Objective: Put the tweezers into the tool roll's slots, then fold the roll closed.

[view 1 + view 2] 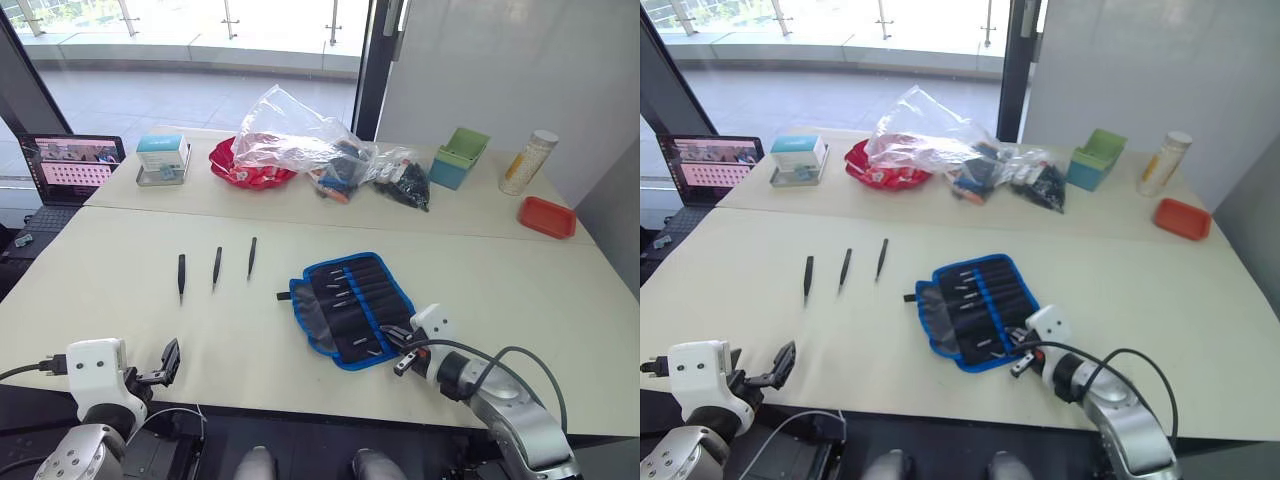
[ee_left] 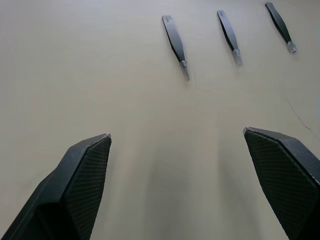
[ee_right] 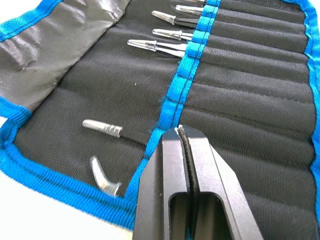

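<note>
Over the tool roll (image 1: 352,305), the right pincer (image 3: 181,131) hovers closed; the left pincer (image 2: 177,142) gapes wide.

Three slim black pointed metal tweezers (image 1: 181,275) (image 1: 216,267) (image 1: 252,256) lie loose in a row left of centre in the head views. One flat black fabric tool roll with bright blue edging (image 1: 352,307) lies open at centre; at least six clear-capped tips (image 3: 150,45) show in its slots in the right wrist view.

Along the upper part of the frame:
- one open laptop (image 1: 72,163), far left
- one small teal and white box (image 1: 162,158)
- one red bowl (image 1: 250,170)
- clear plastic bags (image 1: 300,140), number unclear
- one green bin (image 1: 460,157)
- one tall pale canister (image 1: 528,162)
- one small red tray (image 1: 547,216), far right

Two black-fingered grippers show: left gripper (image 1: 168,362), right gripper (image 1: 398,345).
</note>
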